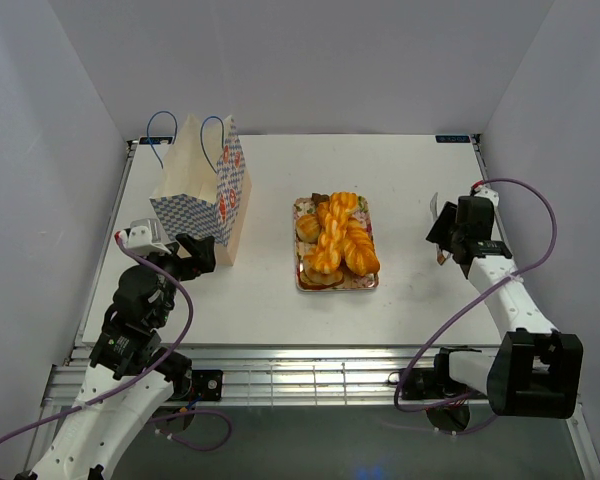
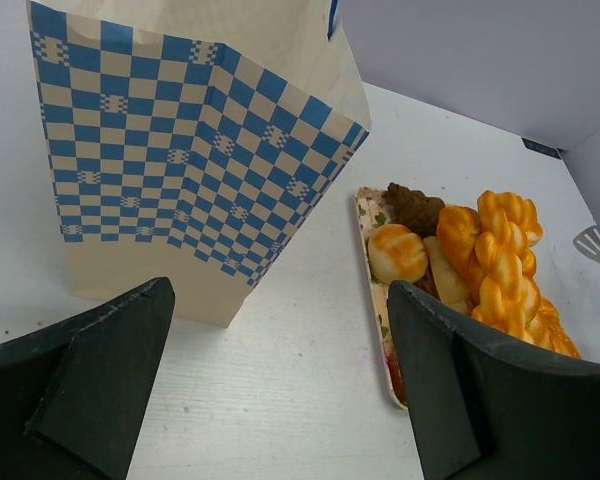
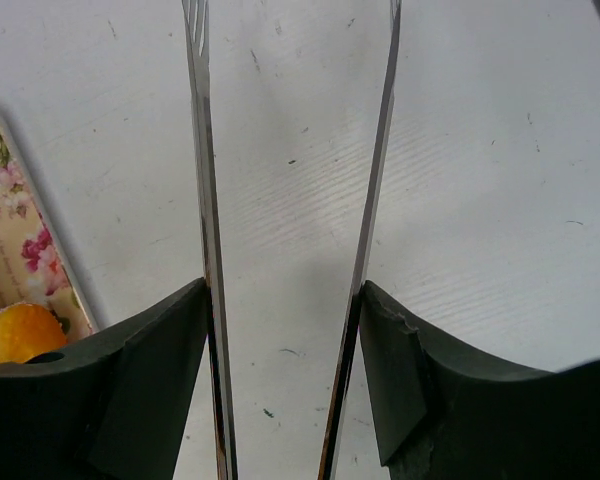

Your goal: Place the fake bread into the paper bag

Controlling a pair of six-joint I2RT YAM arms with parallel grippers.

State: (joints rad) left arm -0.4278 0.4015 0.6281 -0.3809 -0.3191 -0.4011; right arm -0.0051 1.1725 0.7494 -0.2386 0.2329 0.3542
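The fake bread (image 1: 338,240) is a pile of golden twisted loaves, a round bun and a dark brown piece on a floral tray (image 1: 302,284) at the table's middle. It also shows in the left wrist view (image 2: 500,250). The paper bag (image 1: 202,190) stands upright to the tray's left, blue-checkered side showing (image 2: 180,150). My left gripper (image 1: 195,255) is open and empty just in front of the bag's near corner (image 2: 280,300). My right gripper (image 1: 445,235) is right of the tray, shut on metal tongs (image 3: 202,150) whose two arms stay spread apart over bare table.
The tongs' tips (image 1: 435,208) point toward the table's back. The tray's edge (image 3: 20,250) and an orange bun (image 3: 15,332) lie at the left of the right wrist view. White walls enclose the table on three sides.
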